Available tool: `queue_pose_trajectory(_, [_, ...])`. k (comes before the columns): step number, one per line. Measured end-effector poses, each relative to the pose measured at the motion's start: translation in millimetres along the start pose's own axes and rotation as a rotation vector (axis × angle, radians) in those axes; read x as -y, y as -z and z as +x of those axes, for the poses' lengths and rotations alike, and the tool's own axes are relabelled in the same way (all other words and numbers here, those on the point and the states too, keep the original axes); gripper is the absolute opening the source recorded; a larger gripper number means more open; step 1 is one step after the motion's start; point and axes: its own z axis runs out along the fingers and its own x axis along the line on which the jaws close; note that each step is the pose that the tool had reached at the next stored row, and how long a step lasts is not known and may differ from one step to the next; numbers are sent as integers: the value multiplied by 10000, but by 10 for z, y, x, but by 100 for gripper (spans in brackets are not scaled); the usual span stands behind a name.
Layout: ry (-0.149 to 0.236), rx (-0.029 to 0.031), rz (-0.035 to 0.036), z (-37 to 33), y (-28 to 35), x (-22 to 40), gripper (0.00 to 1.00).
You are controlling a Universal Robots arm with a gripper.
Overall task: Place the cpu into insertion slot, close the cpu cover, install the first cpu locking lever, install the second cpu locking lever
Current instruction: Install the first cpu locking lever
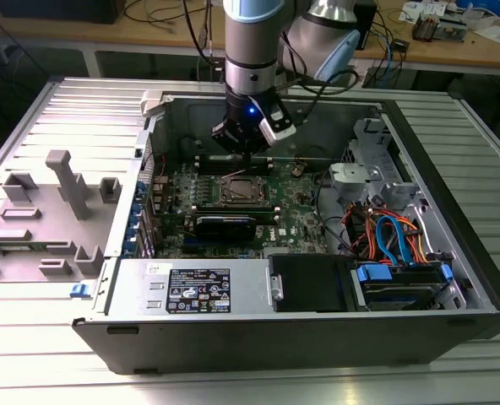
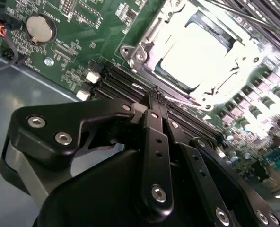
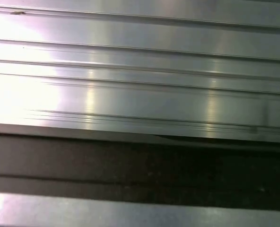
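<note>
Inside the open computer case, the insertion slot (image 1: 240, 192) sits on the green motherboard (image 1: 296, 211). In the second wrist view the cpu (image 2: 196, 52) lies in the insertion slot (image 2: 155, 71), its metal top glaring bright. The silvery cpu cover (image 2: 147, 45) lies flat around it as a frame. A thin wire lever (image 2: 180, 98) runs along the socket edge nearest the fingers. My gripper (image 1: 245, 152) hangs just behind the socket in the exterior view. Its black fingers (image 2: 155, 123) are pressed together, and the gripper (image 2: 152, 92) is shut with nothing seen between them.
Long black memory slots (image 2: 116, 80) run between fingers and socket; a coin battery (image 2: 39, 28) lies farther off. A black card (image 1: 225, 224), power supply (image 1: 195, 288), drive bay (image 1: 399, 280) and coloured cables (image 1: 385, 232) crowd the case. The first wrist view shows ribbed metal (image 3: 140, 71).
</note>
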Motion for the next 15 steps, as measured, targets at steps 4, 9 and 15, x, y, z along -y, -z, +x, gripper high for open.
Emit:
queue_pose_trajectory(4, [-1,2,-1,-17,-60,6,11])
queue_pose_trajectory(9, [-1,1,0,-43,-100,14,11])
queue_pose_trajectory(15, [0,3,-2,-65,-119,25,11])
